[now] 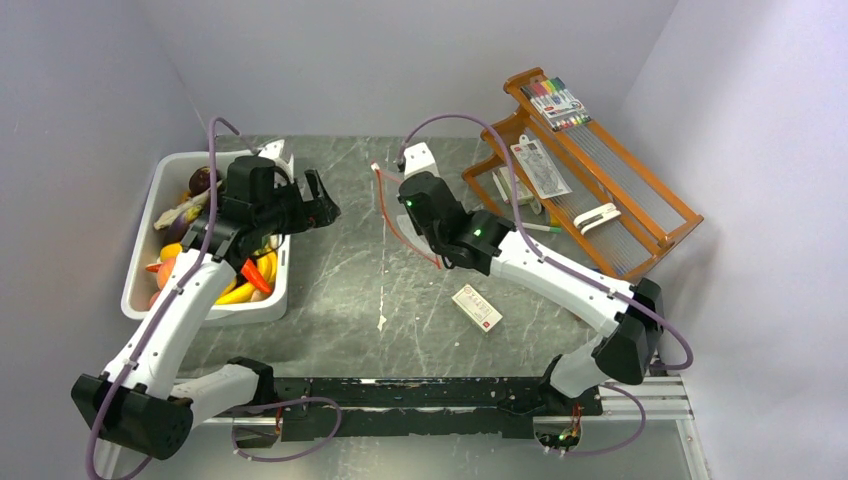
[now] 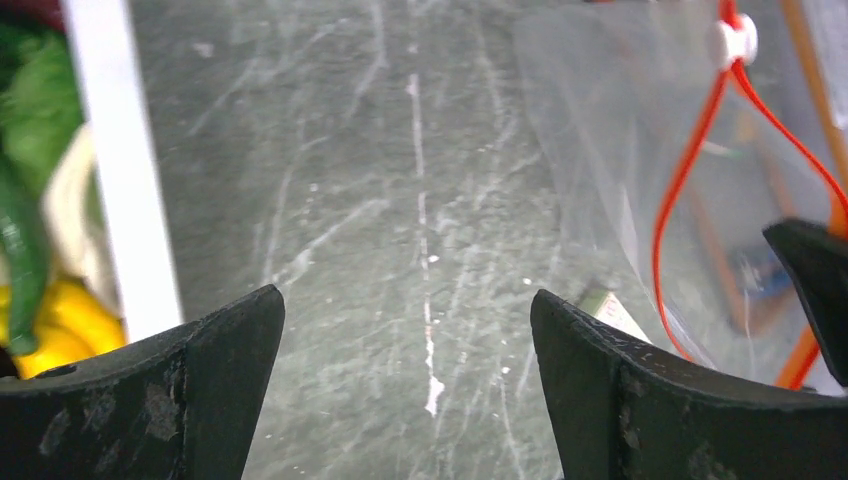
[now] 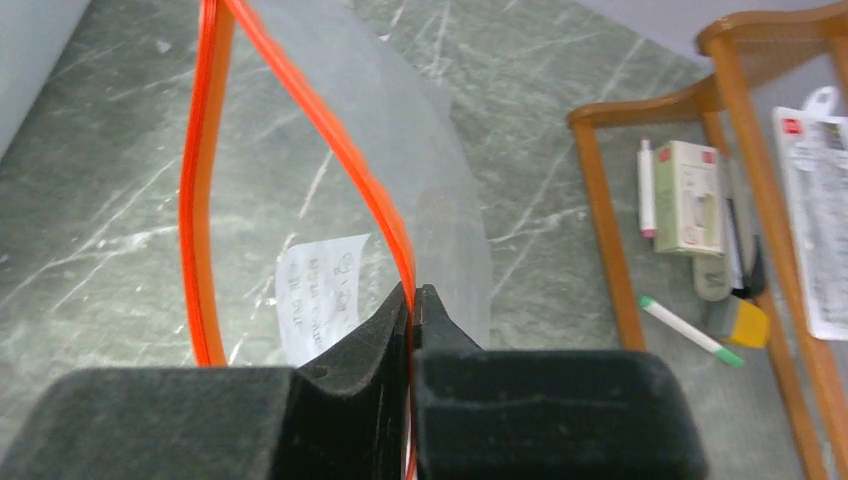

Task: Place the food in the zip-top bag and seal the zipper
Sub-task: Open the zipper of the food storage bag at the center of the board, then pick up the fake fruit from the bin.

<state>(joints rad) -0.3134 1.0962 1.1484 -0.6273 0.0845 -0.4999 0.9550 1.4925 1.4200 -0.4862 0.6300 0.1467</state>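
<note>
The food (image 1: 200, 250), toy fruits and vegetables, lies in a white tub (image 1: 250, 310) at the left. The left wrist view shows a green pepper (image 2: 25, 150) and a banana (image 2: 60, 320) there. My left gripper (image 1: 325, 205) is open and empty, hovering just right of the tub over bare table (image 2: 405, 320). The clear zip-top bag (image 1: 400, 225) hangs above mid table with its mouth open. My right gripper (image 1: 405, 200) is shut on its red-orange zipper (image 3: 300, 110) at one side of the mouth (image 3: 412, 295). The zipper's white slider (image 2: 735, 40) shows at the far end.
A small white-and-red box (image 1: 477, 307) lies on the table in front of the bag. A wooden rack (image 1: 640, 215) at the right holds a markers pack (image 1: 555, 100) and other stationery. Grey walls close in on the left, back and right.
</note>
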